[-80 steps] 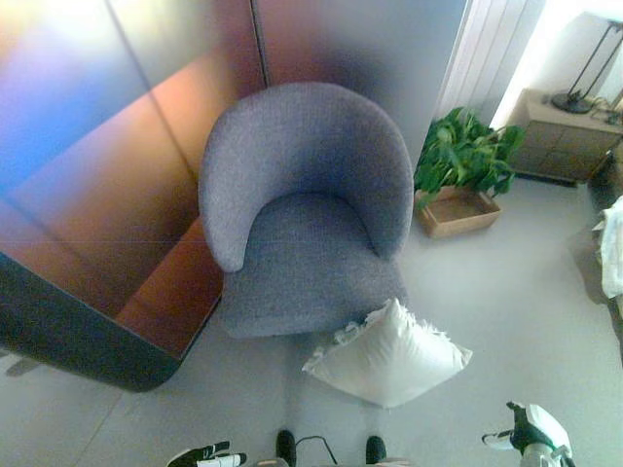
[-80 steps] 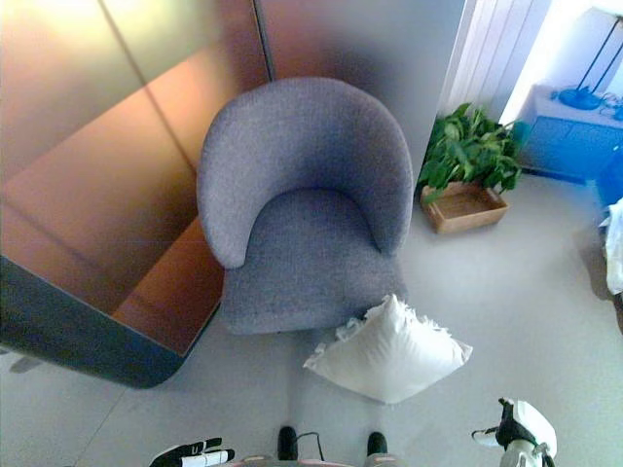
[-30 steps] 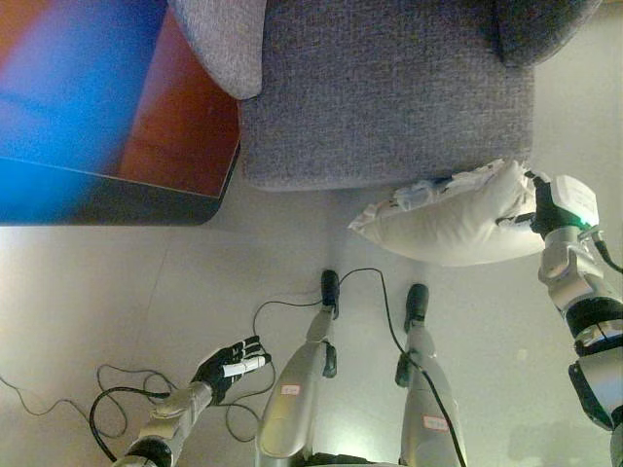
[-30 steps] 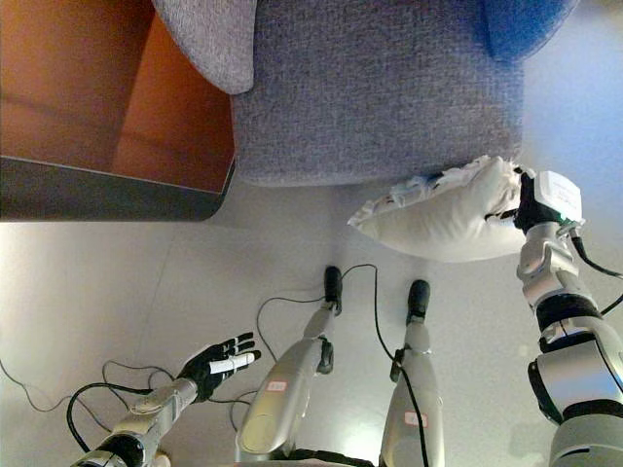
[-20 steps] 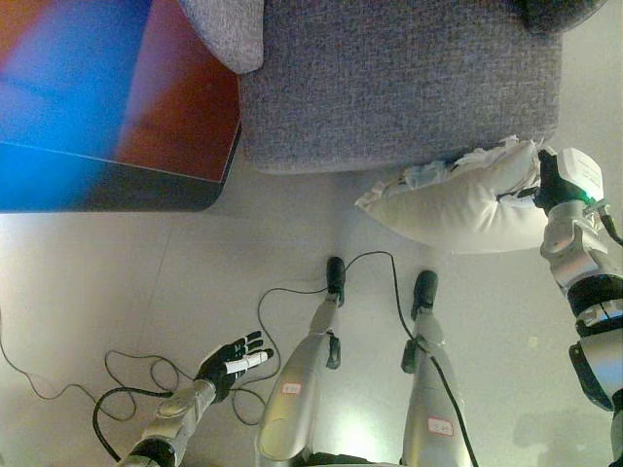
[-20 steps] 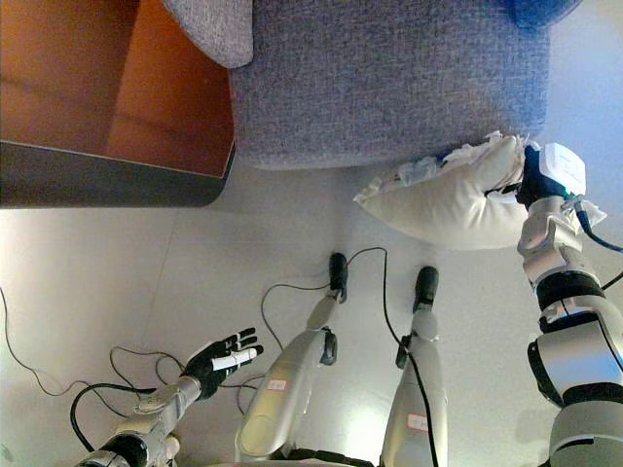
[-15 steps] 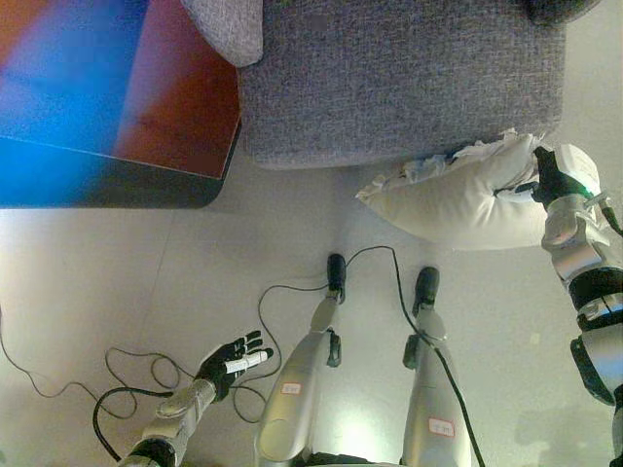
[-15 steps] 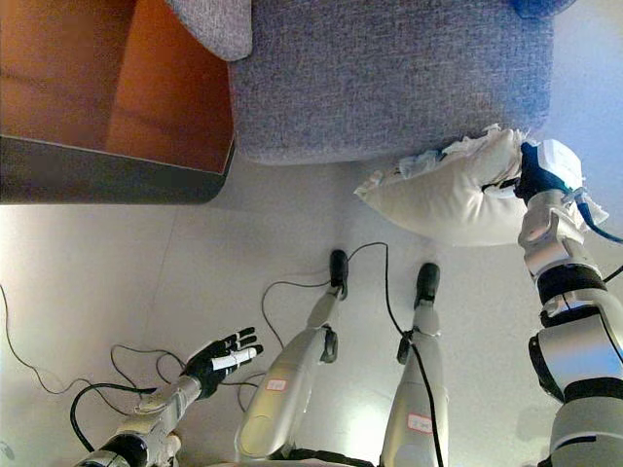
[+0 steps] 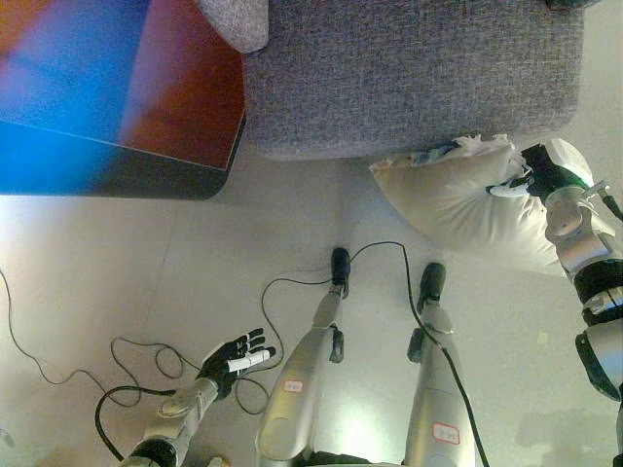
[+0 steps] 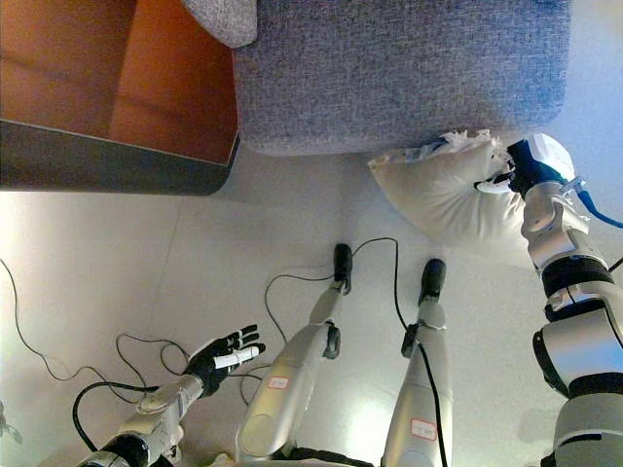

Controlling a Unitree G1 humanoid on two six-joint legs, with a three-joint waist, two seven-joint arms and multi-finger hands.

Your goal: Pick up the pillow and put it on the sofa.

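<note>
The white pillow [image 9: 458,199] with a frilled edge rests on the floor just in front of the grey armchair's seat [image 9: 409,68], its top edge close to the seat front. My right hand [image 9: 538,178] comes in from the right and its fingers are curled into the pillow's right upper part; it also shows in the right eye view [image 10: 521,167]. My left hand [image 9: 236,356] is low at the left, fingers spread and empty, above the light floor.
A reddish wall panel with a dark base [image 9: 127,170] stands to the left of the armchair. The light grey floor [image 9: 146,272] lies in front of it.
The whole picture has shifted a little. My right hand has dug deeper into the pillow, and the pillow has tilted so its lower right part reaches lower. The left hand stays as before.
</note>
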